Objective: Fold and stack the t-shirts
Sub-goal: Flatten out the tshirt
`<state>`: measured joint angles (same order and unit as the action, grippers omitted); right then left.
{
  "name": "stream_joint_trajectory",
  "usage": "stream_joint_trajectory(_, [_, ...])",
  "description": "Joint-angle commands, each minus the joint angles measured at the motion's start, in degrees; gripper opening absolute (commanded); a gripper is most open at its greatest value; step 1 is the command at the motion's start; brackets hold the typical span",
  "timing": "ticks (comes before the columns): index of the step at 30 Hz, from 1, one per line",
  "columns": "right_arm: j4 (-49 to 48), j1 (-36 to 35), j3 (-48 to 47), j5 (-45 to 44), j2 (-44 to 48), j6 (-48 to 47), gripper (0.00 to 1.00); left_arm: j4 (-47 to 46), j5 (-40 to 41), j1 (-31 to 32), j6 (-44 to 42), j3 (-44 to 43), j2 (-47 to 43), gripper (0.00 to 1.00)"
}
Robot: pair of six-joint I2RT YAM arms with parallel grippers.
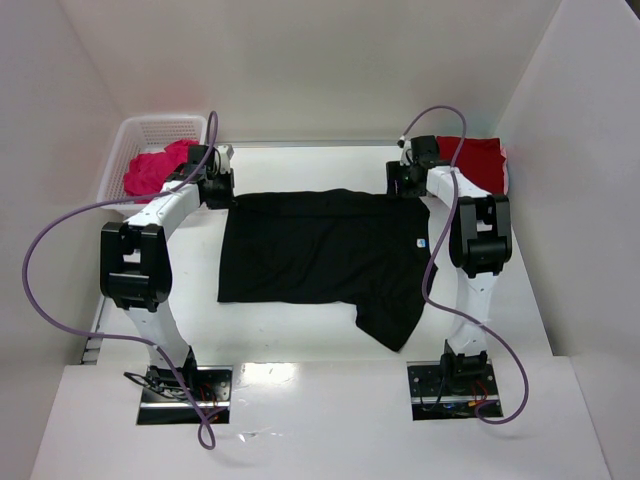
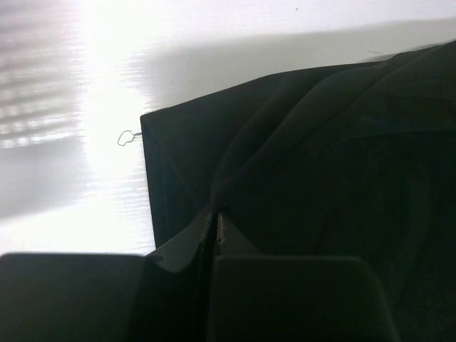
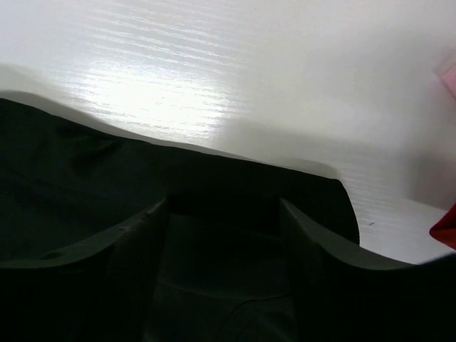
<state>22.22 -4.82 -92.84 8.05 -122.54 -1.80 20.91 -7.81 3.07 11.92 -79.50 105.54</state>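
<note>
Top external view: at the far left a white mesh basket [image 1: 150, 128] holds the crumpled magenta-pink t-shirt [image 1: 155, 172]. The black t-shirt [image 1: 320, 250] lies spread flat in the middle of the surface [image 1: 300, 350]. Its long axis runs left to right, with a straight edge at the left and a sleeve [image 1: 392, 322] sticking out toward the near right. The left hand [image 1: 215, 188] sits at the shirt's far left corner and the right hand [image 1: 405, 180] at its far right corner. The dark red t-shirt [image 1: 482, 160] lies folded on the surface at the far right.

Only the left wrist view shows that hand [image 2: 217, 221] pressed together, clamped on a raised fold of black cloth, with a loose thread [image 2: 128, 137] curling off the shirt's corner. Only the right wrist view shows that hand [image 3: 222, 214] with its fingers [image 3: 107, 271] apart, straddling the shirt's far edge, cloth lying between them.
</note>
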Motion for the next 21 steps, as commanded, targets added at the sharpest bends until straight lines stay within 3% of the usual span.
stream_joint_trajectory(1, [0.55,0.25,-1.65,1.88,-1.21,-1.01,0.66,-0.43,-1.15,0.01,-1.2,-1.0,-2.0,0.0])
stream_joint_trajectory(13, [0.55,0.25,-1.65,2.4,-1.74,-0.49,0.09,-0.43,-1.15,0.01,-1.2,-1.0,-2.0,0.0])
stream_joint_trajectory(17, [0.02,0.25,-1.65,2.4,1.94,0.57,0.01,-0.43,-1.15,0.01,-1.2,-1.0,-2.53,0.0])
stream_joint_trajectory(21, [-1.2,0.25,2.56,3.63,10.11,1.1,0.01,-0.43,-1.15,0.01,-1.2,-1.0,-3.66,0.0])
